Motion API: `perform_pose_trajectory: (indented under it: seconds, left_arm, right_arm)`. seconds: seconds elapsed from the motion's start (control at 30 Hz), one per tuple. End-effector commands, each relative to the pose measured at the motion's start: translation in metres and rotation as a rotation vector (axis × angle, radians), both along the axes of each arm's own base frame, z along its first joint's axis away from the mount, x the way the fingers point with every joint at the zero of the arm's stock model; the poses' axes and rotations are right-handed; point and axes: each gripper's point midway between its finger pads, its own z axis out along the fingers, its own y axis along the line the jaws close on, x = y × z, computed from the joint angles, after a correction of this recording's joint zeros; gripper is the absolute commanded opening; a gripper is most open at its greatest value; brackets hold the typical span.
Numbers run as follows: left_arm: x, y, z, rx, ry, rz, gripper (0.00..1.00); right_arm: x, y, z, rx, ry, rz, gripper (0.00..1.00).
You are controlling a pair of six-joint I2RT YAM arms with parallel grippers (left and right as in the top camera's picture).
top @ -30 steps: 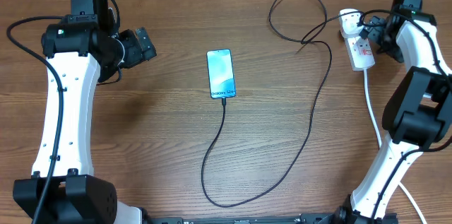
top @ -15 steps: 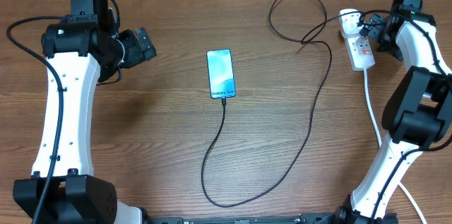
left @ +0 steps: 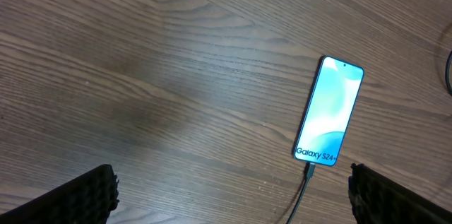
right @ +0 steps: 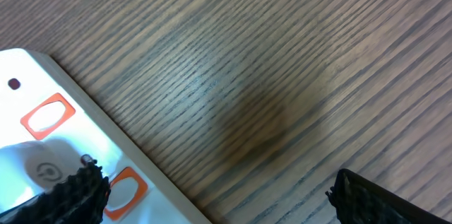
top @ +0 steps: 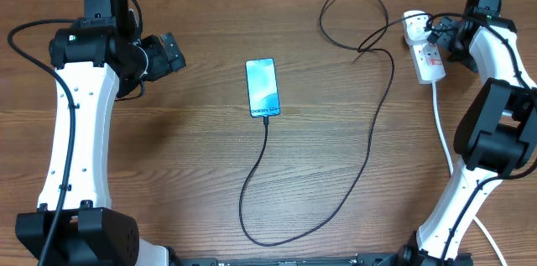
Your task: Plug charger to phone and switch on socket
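The phone [top: 262, 87] lies flat at the table's middle, screen lit teal, also in the left wrist view [left: 329, 111]. The charger's black cable [top: 369, 140] meets the phone's bottom edge with its connector [left: 308, 174], loops toward the front, then runs back to a white plug head [top: 413, 23] at the far end of the socket [top: 429, 58]. My left gripper [top: 174, 52] hangs open well left of the phone, nothing between its fingers [left: 79, 197]. My right gripper [top: 440, 38] is open over the socket [right: 42, 150], one finger [right: 74, 197] above an orange-red switch [right: 124, 186].
The socket's thick white cord [top: 443, 132] runs toward the front right beside the right arm's base. A loop of black cable [top: 336, 14] lies at the back centre. Bare wood table [top: 168, 157] lies left of the phone.
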Motion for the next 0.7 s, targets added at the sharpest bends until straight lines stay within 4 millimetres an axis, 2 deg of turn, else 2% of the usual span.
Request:
perform_pose_trajectory:
  seconds: [0.0, 0.47, 0.67]
  left_arm:
    - [0.001, -0.001, -0.002, 0.004, -0.001, -0.028, 1.0]
    - [0.001, -0.001, -0.002, 0.004, -0.001, -0.028, 1.0]
    - [0.001, -0.001, -0.002, 0.004, -0.001, -0.028, 0.99]
  right_arm:
    - [-0.005, -0.004, -0.011, 0.004, 0.021, -0.008, 1.0]
    - [-0.01, 0.002, -0.023, 0.034, 0.053, 0.004, 1.0]
    - [-0.007, 0.017, -0.025, 0.097, 0.048, 0.085, 1.0]
